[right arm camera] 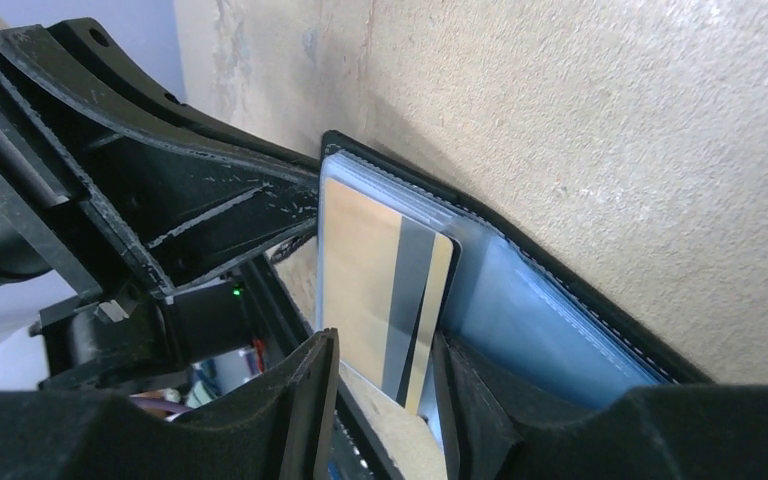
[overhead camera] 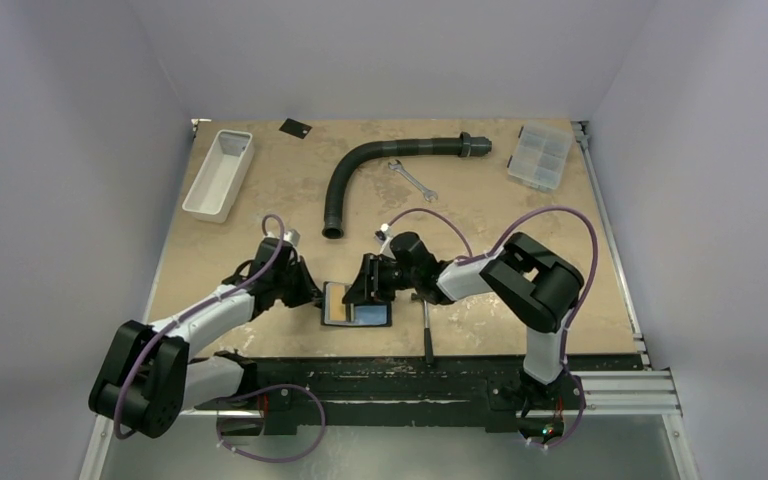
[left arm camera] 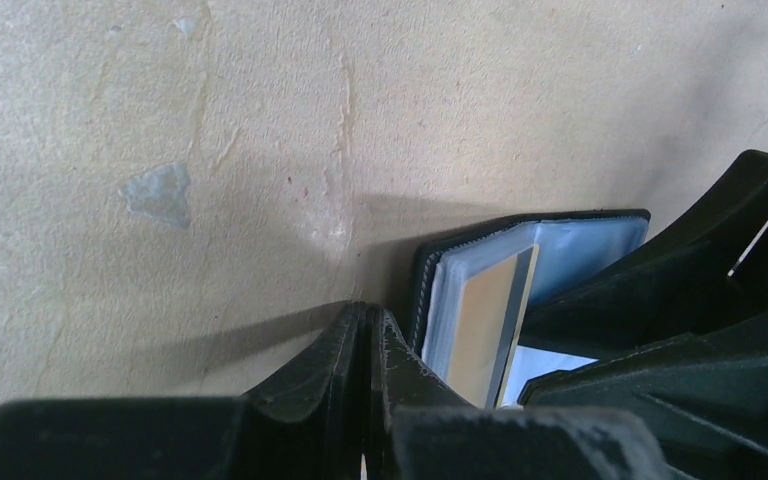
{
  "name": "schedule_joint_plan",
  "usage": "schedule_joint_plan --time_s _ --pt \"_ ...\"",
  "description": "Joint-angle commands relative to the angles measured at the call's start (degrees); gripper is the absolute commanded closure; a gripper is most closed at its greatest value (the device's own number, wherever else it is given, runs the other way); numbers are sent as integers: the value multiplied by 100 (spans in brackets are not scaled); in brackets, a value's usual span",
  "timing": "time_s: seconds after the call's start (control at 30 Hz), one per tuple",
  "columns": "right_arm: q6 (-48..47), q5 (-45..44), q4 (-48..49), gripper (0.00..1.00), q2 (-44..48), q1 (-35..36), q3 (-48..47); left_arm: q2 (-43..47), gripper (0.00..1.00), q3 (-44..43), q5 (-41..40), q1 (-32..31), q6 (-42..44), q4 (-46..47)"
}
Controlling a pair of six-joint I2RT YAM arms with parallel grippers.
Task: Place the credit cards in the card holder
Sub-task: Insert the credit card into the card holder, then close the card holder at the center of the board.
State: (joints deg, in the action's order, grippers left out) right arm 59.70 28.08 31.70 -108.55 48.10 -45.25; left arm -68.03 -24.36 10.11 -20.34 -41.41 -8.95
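Observation:
The black card holder [overhead camera: 388, 318] lies open near the table's front edge, its clear pockets facing up; it also shows in the left wrist view [left arm camera: 428, 272] and the right wrist view [right arm camera: 560, 300]. A gold card with a dark stripe [right arm camera: 380, 280] lies partly inside a pocket; it also shows in the left wrist view [left arm camera: 485, 320]. My right gripper [right arm camera: 385, 385] is open, its fingertips straddling the card's near end. My left gripper [left arm camera: 372, 335] is nearly shut, right at the holder's left edge. A small dark card [overhead camera: 293, 127] lies at the far back.
A white tray [overhead camera: 218, 175] stands at the back left. A black ribbed hose [overhead camera: 360, 165] and a wrench [overhead camera: 412, 180] lie at the back middle. A clear compartment box [overhead camera: 540, 155] is at the back right. A dark slim tool [overhead camera: 427, 335] lies right of the holder.

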Motion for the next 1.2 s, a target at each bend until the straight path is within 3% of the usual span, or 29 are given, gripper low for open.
schedule_joint_plan --time_s 0.0,0.13,0.37,0.43,0.53,0.73,0.87,1.17 --pt "-987 -294 -952 52 473 8 -385 261 96 -191 -74 -32 -62 -341" --pt "-2188 -561 -2143 43 877 -15 -534 340 82 -268 -152 -27 -95 -508" --pt "-2672 -551 -2423 39 1514 -31 -207 488 55 -473 -392 -27 -210 -985" --pt "-2659 -557 -2458 39 1601 -129 -107 530 28 -551 -355 -51 -152 -1080" --pt "-2629 -436 -2348 39 1731 -452 161 444 17 -724 -505 -265 -60 -1317" --pt "-2673 -123 -2366 37 1805 -903 431 113 17 -1088 -1792 -1153 -127 -1858" --pt "-2440 -321 -2312 36 1795 -905 551 -118 18 -1179 -2119 -1485 -254 -1886" --pt "-2290 -679 -2301 36 1458 -904 367 319 46 -772 -2430 -1551 -509 -1823"
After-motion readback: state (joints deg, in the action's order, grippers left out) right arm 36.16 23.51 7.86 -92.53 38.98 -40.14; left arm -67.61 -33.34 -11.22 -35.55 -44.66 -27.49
